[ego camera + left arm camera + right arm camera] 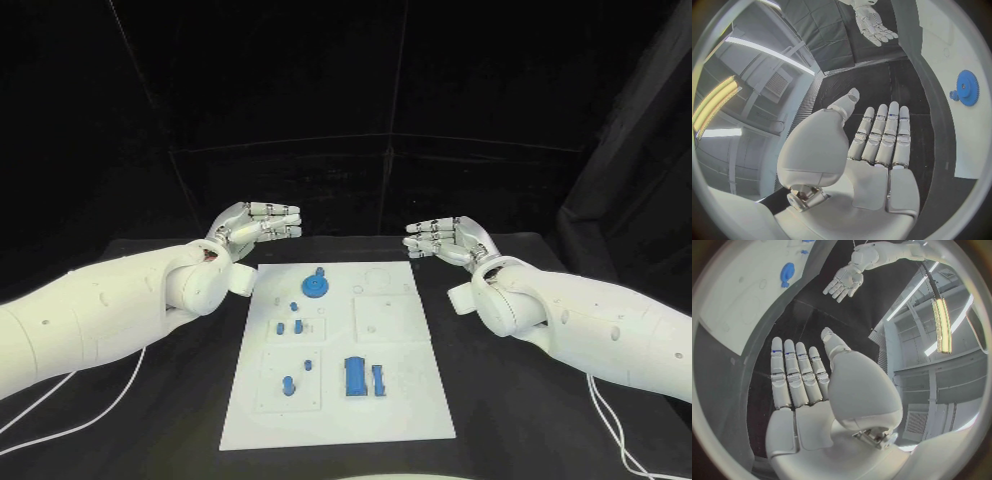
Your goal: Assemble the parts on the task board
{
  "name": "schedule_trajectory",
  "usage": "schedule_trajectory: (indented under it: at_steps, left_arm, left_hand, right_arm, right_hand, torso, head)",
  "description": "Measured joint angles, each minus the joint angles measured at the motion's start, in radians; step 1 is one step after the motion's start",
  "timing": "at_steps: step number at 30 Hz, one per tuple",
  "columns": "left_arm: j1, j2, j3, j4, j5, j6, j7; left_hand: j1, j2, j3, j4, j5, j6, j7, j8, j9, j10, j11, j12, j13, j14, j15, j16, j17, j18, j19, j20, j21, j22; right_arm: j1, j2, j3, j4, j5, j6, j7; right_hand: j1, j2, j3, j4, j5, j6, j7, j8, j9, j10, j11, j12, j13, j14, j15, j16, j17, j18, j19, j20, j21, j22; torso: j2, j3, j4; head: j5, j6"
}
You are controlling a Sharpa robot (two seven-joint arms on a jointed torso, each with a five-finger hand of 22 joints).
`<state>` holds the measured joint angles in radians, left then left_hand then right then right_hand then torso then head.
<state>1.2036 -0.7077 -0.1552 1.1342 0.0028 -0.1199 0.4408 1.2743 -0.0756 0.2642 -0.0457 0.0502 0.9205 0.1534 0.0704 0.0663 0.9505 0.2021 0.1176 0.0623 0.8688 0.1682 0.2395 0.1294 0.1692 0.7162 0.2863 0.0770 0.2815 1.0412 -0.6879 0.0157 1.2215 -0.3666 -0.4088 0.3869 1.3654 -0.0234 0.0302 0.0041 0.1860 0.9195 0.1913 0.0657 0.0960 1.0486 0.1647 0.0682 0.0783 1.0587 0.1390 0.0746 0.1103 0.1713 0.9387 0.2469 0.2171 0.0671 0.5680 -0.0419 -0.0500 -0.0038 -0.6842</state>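
**Both my hands raised and empty behind the board**

My left hand point(257, 224) is up above the black table point(159, 430), beyond the far left corner of the white board point(411, 400). Its fingers are stretched out side by side, the thumb standing off a little, and it holds nothing. My right hand point(450, 240) mirrors it beyond the far right corner, fingers out flat, palm empty. The two hands point toward each other, well apart, and neither touches the board or anything on it.

The board lies flat in the middle of the table, between my arms. On its far part sits a round blue gear point(315, 288) with a smaller blue piece touching its far edge. Nearer the middle, on the left side, lie a few small blue pegs point(293, 326). In the near part stands a blue block point(355, 376) with a narrow blue bar point(378, 378) just beside it, and small blue bits point(294, 380) to their left.
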Motion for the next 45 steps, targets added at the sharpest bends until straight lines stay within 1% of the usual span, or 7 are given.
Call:
schedule_trajectory:
  at_steps: [3, 9, 17, 22, 28, 32, 45]
  left_arm:
    - [-0.004, 0.011, 0.000, -0.013, 0.015, -0.012, 0.009]
    - [-0.013, 0.004, 0.007, 0.007, 0.014, -0.020, 0.005]
    - [-0.051, -0.018, 0.049, 0.119, 0.012, -0.106, 0.008]
    - [-0.088, -0.037, 0.088, 0.231, 0.012, -0.225, 0.015]
    - [-0.130, -0.058, 0.129, 0.355, 0.010, -0.399, 0.027]
    - [-0.146, -0.067, 0.146, 0.405, 0.009, -0.494, 0.035]
    - [-0.155, -0.072, 0.154, 0.434, 0.008, -0.621, 0.048]
  left_hand:
    - [0.000, 0.004, -0.017, 0.002, 0.000, -0.002, -0.002, -0.002, -0.001, -0.009, -0.005, -0.018, 0.000, 0.004, 0.004, -0.024, -0.012, 0.000, -0.026, 0.001, -0.011, -0.020]
    - [-0.262, 0.050, -0.071, 0.028, -0.030, -0.193, -0.035, -0.044, -0.040, -0.207, -0.045, -0.074, -0.037, -0.175, -0.030, -0.073, -0.048, -0.023, -0.171, -0.058, -0.051, -0.077]
    - [-0.553, 0.069, -0.126, 0.042, -0.043, -0.402, -0.089, -0.058, -0.060, -0.420, -0.090, -0.105, -0.056, -0.375, -0.070, -0.121, -0.108, -0.053, -0.327, -0.123, -0.068, -0.136]
    - [-0.685, 0.073, -0.150, 0.044, -0.043, -0.497, -0.124, -0.063, -0.063, -0.517, -0.119, -0.108, -0.059, -0.465, -0.118, -0.143, -0.120, -0.069, -0.399, -0.153, -0.069, -0.163]
    - [-0.814, 0.075, -0.185, 0.045, -0.043, -0.590, -0.143, -0.063, -0.064, -0.613, -0.170, -0.111, -0.060, -0.554, -0.149, -0.199, -0.125, -0.109, -0.469, -0.182, -0.073, -0.195]
    - [-0.883, 0.075, -0.221, 0.045, -0.047, -0.639, -0.148, -0.067, -0.065, -0.663, -0.185, -0.111, -0.061, -0.600, -0.159, -0.218, -0.127, -0.131, -0.506, -0.207, -0.073, -0.234]
    - [-1.049, 0.076, -0.253, 0.046, -0.047, -0.759, -0.153, -0.067, -0.065, -0.784, -0.200, -0.111, -0.061, -0.714, -0.167, -0.233, -0.128, -0.148, -0.593, -0.280, -0.073, -0.276]
  right_arm:
    - [0.000, 0.024, 0.003, -0.044, 0.029, 0.015, 0.023]
    - [-0.002, 0.006, 0.000, -0.009, 0.033, 0.007, 0.020]
    - [0.002, -0.038, -0.008, 0.156, 0.108, -0.079, 0.035]
    - [0.005, -0.070, -0.013, 0.272, 0.199, -0.177, 0.060]
    - [0.006, -0.090, -0.016, 0.340, 0.293, -0.278, 0.090]
    - [0.006, -0.092, -0.016, 0.345, 0.325, -0.312, 0.101]
    - [0.007, -0.092, -0.016, 0.346, 0.361, -0.347, 0.115]
  right_hand:
    - [-0.042, 0.012, -0.031, 0.009, 0.028, -0.007, 0.021, 0.000, -0.013, -0.012, 0.010, -0.002, -0.014, 0.014, 0.000, -0.008, -0.019, 0.000, 0.009, 0.005, -0.024, -0.004]
    - [-0.314, 0.020, -0.035, 0.008, -0.012, -0.190, -0.018, -0.040, -0.062, -0.223, -0.026, -0.043, -0.052, -0.199, -0.028, -0.048, -0.074, -0.017, -0.177, -0.047, -0.066, -0.041]
    - [-0.618, 0.023, -0.030, 0.003, -0.062, -0.401, -0.068, -0.058, -0.088, -0.461, -0.066, -0.057, -0.071, -0.448, -0.091, -0.066, -0.101, -0.051, -0.397, -0.105, -0.111, -0.061]
    - [-0.754, 0.023, -0.029, 0.002, -0.084, -0.495, -0.091, -0.058, -0.092, -0.568, -0.110, -0.061, -0.075, -0.559, -0.118, -0.066, -0.106, -0.063, -0.496, -0.130, -0.144, -0.064]
    - [-0.885, 0.024, -0.029, 0.002, -0.134, -0.585, -0.144, -0.058, -0.094, -0.672, -0.145, -0.061, -0.077, -0.666, -0.131, -0.070, -0.108, -0.071, -0.591, -0.165, -0.189, -0.065]
    - [-0.957, 0.023, -0.029, 0.002, -0.159, -0.636, -0.166, -0.062, -0.094, -0.728, -0.154, -0.061, -0.077, -0.724, -0.135, -0.070, -0.108, -0.110, -0.641, -0.204, -0.199, -0.066]
    - [-1.128, 0.024, -0.029, 0.002, -0.180, -0.755, -0.189, -0.062, -0.095, -0.863, -0.164, -0.065, -0.077, -0.865, -0.138, -0.070, -0.109, -0.149, -0.765, -0.243, -0.210, -0.066]
  torso:
    - [-0.003, 0.0001, 0.0045]
    - [-0.004, 0.0029, 0.0065]
    - [-0.016, 0.0274, 0.0337]
    - [-0.022, 0.0373, 0.0446]
    - [-0.023, 0.0409, 0.0487]
    - [-0.024, 0.0415, 0.0495]
    - [-0.024, 0.0419, 0.0500]
  head:
    - [-0.001, 0.011]
    - [-0.001, 0.018]
    - [0.003, 0.071]
    - [0.004, 0.083]
    - [0.004, 0.084]
    - [0.004, 0.084]
    - [0.004, 0.084]
